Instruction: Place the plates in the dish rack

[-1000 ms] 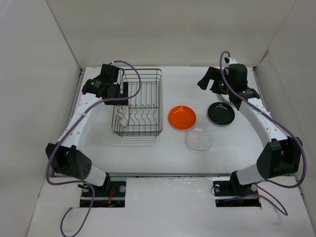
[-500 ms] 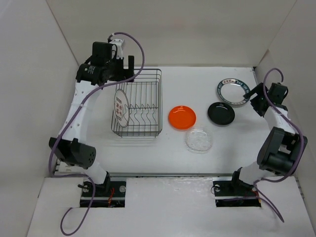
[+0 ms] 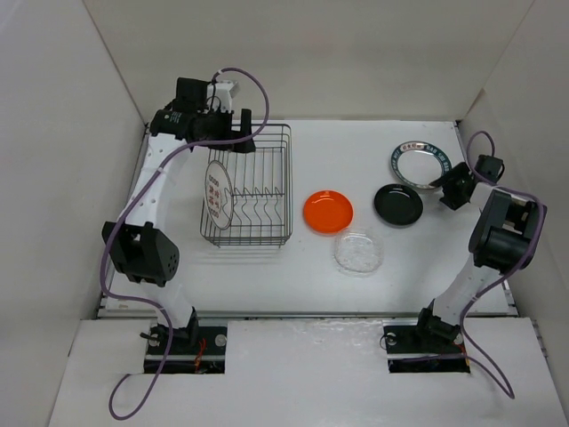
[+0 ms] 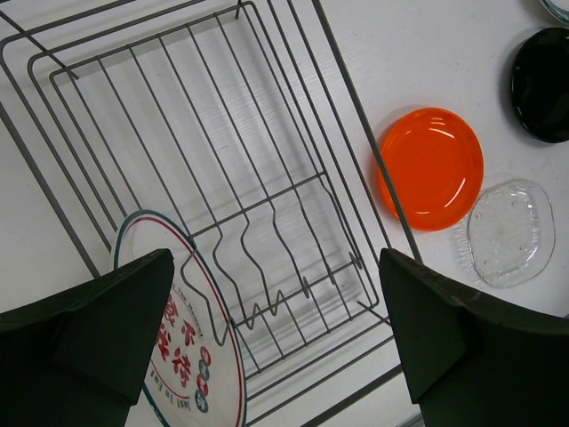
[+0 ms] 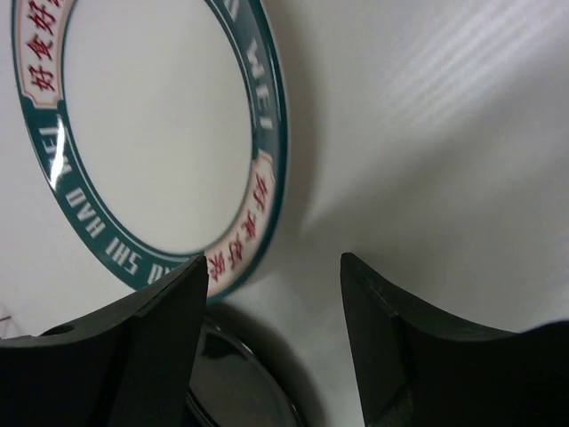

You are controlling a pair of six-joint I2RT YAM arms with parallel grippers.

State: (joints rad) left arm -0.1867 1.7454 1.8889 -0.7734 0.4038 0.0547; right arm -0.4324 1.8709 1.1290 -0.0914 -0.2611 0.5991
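White table (image 3: 338, 151): red-motif plate (image 3: 218, 197) upright in black wire rack (image 3: 290, 178).

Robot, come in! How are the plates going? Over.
Left end effector open over dish rack. Right end effector open at green-rimmed plate. Red-motif plate racked. Nothing blocking.

On my counter (image 3: 293, 285) the dish rack (image 3: 258, 182) sits left, a standing plate (image 3: 218, 197) in its left end. Right of it lie the middle plate (image 3: 328, 212), near plate (image 3: 359, 253), right plate (image 3: 397, 205) and, behind, far plate (image 3: 419, 164).
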